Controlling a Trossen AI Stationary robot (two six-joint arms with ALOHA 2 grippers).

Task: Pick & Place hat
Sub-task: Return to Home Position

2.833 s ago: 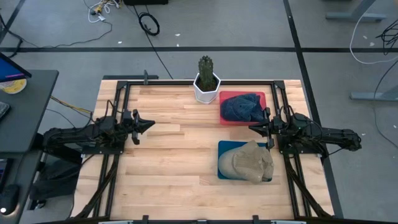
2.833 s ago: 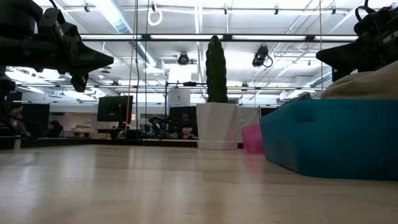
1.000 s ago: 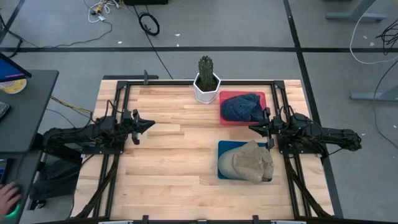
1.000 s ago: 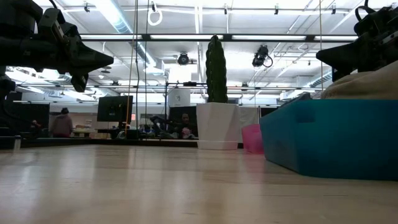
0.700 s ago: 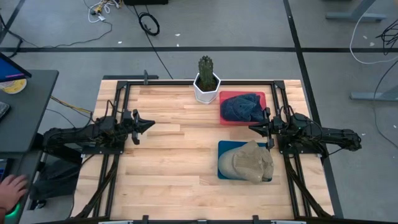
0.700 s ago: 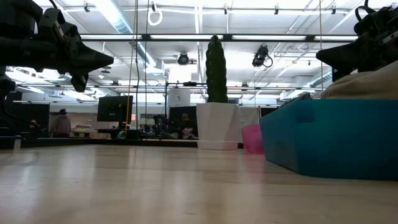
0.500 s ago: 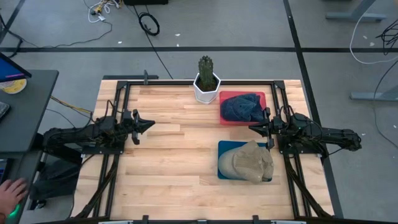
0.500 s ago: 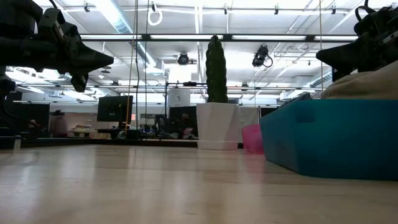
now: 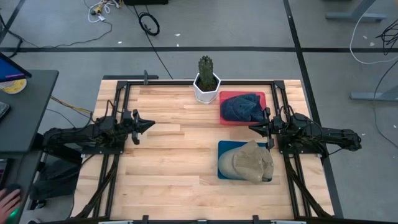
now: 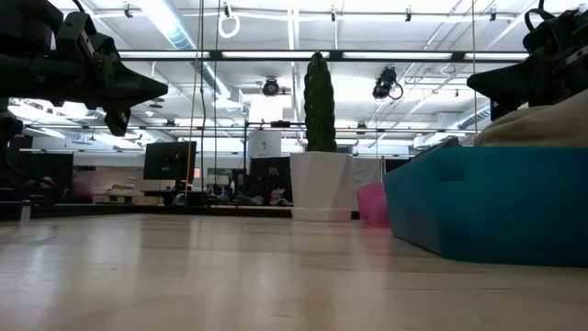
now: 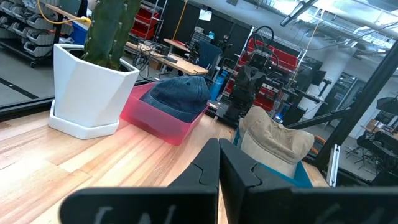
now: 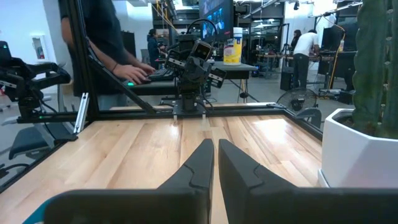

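Observation:
A tan hat (image 9: 252, 162) lies in a blue bin (image 9: 224, 168) at the table's right near side; it also shows in the left wrist view, tan hat (image 11: 277, 135), and in the low view (image 10: 542, 119). A dark denim hat (image 9: 242, 107) rests in a pink bin (image 9: 258, 96) behind it; denim hat (image 11: 180, 94). My left gripper (image 9: 151, 124) hovers shut above the table's left side. My right gripper (image 9: 251, 128) hovers shut between the two bins, pointing left.
A white pot with a green cactus (image 9: 206, 79) stands at the far edge, left of the pink bin. Bare wood (image 9: 174, 155) spreads across the middle and left. A person stands at a desk beyond the table's left edge (image 12: 102, 37).

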